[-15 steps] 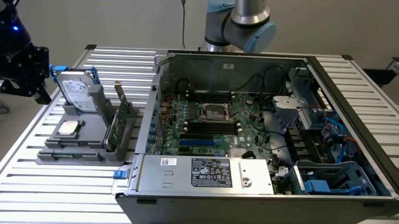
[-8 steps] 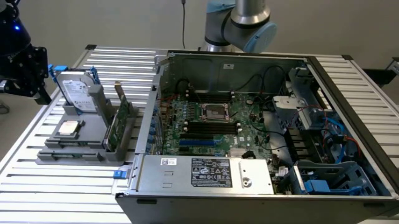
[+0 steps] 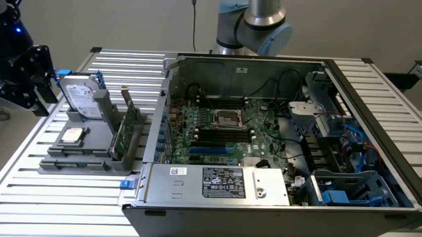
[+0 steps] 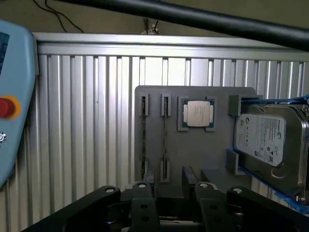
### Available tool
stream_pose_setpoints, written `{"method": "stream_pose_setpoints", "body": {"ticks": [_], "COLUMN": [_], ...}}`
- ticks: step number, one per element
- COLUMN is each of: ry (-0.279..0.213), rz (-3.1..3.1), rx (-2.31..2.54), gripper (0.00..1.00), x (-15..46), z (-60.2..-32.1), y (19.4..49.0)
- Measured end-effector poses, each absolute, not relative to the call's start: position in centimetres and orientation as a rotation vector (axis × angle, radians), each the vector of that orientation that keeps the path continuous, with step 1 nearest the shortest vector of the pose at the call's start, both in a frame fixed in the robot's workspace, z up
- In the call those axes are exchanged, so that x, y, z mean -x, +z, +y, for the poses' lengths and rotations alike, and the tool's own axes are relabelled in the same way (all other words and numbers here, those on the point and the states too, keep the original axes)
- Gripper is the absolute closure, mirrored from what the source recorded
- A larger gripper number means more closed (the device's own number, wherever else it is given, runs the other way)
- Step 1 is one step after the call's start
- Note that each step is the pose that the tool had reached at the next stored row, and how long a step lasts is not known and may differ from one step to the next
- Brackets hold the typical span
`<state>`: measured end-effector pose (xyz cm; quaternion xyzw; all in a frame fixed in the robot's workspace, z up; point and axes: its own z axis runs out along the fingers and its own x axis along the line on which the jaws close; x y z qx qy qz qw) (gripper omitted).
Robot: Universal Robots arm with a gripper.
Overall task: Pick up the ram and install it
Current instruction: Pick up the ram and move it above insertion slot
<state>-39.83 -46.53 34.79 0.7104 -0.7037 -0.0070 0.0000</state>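
Grey holder point(image 4: 193, 150): sat on the counter point(image 4: 87, 121), ram point(image 4: 144, 137) stood edgewise in its slot.
Hand point(image 4: 168, 179): hung above the holder, partly open, empty.

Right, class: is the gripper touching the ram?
Apart. In the exterior view the CPU lies between the gripper and the ram.

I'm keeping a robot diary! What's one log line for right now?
gripper: open, near gray holder | ram: standing in holder slot, not held | computer case: open
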Motion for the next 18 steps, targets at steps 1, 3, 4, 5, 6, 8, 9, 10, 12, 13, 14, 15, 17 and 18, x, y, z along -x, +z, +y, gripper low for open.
{"method": "stream_pose_setpoints", "body": {"ticks": [1,3,4,5,6,8,9,10,12,13,14,15,17,18], "ry": [-0.023,-0.024,-0.024,-0.024,-0.024,-0.025,-0.025,-0.025,-0.024,-0.024,-0.024,-0.024,-0.024,-0.024], "rz": [-2.211,-2.211,-2.211,-2.211,-2.212,-2.212,-2.212,-2.213,-2.217,-2.22,-2.224,-2.229,-2.241,-2.246], "rx": [-2.232,-2.232,-2.232,-2.233,-2.233,-2.233,-2.232,-2.232,-2.228,-2.225,-2.221,-2.216,-2.205,-2.199], "gripper": [0.58,0.58,0.58,0.58,0.58,0.58,0.58,0.58,0.58,0.58,0.58,0.58,0.58,0.58], "x": [39.8,39.8,39.8,39.8,39.8,39.8,39.8,39.8,39.8,39.8,39.8,39.8,39.8,39.8], "z": [-46.6,-46.8,-46.8,-46.9,-47.0,-47.3,-47.4,-47.5,-47.8,-47.9,-48.0,-48.0,-48.1,-48.1], "y": [34.6,34.3,34.1,33.9,33.7,33.4,33.2,33.0,32.6,32.5,32.3,32.1,31.7,31.6]}}
